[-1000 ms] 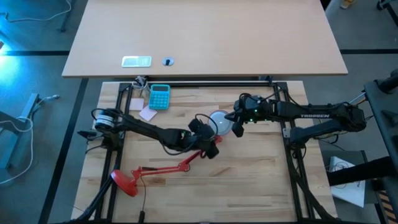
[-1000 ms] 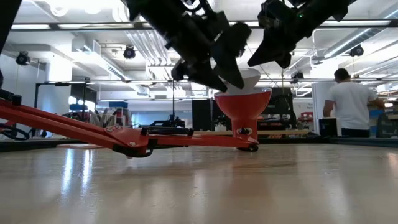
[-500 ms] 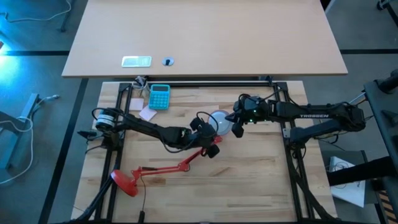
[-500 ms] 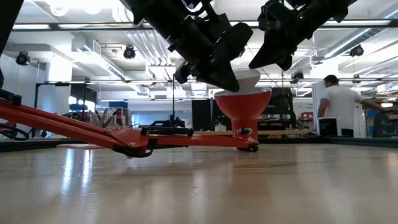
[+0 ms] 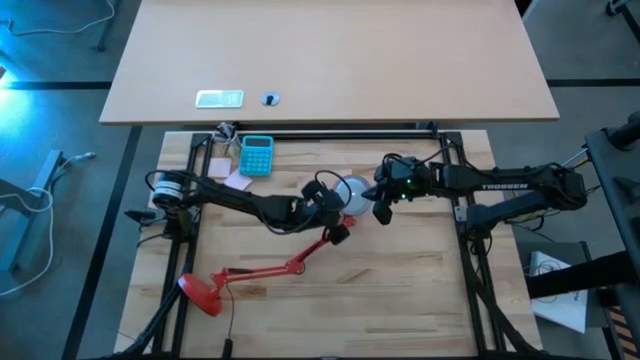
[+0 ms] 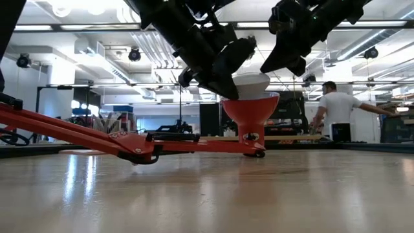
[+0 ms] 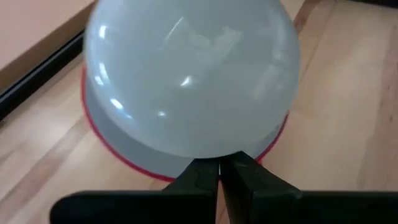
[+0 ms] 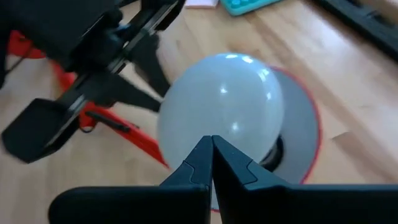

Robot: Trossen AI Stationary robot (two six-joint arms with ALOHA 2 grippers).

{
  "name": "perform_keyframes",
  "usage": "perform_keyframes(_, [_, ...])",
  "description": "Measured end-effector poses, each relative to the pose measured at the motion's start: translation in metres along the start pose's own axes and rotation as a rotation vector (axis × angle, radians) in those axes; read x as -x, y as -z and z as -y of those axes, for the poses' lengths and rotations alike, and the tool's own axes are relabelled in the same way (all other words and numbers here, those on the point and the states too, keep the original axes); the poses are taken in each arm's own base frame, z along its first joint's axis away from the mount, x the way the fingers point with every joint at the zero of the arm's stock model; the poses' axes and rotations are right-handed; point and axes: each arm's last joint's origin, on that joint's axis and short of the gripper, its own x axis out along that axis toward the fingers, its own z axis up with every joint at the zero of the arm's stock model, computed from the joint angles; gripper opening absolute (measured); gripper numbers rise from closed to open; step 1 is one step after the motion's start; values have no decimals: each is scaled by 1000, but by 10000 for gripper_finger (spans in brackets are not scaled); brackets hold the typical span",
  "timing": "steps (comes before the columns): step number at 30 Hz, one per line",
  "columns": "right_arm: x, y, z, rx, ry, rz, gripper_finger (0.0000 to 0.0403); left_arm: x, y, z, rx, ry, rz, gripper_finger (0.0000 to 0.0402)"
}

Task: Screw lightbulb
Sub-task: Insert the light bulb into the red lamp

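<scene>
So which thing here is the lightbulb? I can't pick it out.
Find the red lamp lying across the wooden table; follow its arm to the upturned cone shade mid-table. The lightbulb is the white dome sitting in that shade, between the left gripper and right gripper: the only round white thing there.

lightbulb (image 5: 353, 191) flanked by both end effectors, bare table (image 5: 420, 290) in front

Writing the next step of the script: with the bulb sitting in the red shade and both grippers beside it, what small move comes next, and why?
Probably open the left gripper around the lightbulb. It sits dome-up in the lamp shade, ungripped; both grippers look shut, the right gripper too, so neither can turn it.
</scene>
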Motion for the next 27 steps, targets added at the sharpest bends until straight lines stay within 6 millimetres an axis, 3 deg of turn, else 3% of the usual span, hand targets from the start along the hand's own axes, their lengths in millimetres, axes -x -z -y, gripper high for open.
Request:
perform_keyframes(7, [4,-4,-5,-23,-45,11,0,15,-4,-8,-6,17,-65,0])
perform_keyframes(12, [8,-18,-1,46,53,84,0,21,-2,4,39,113,-71,0])
perform_keyframes(18, [-9,-16,5,55,86,44,0,19,-4,11,53,107,5,0])
perform_keyframes(27, [-14,-15,3,43,85,35,0,13,-4,-5,40,7,-28,0])
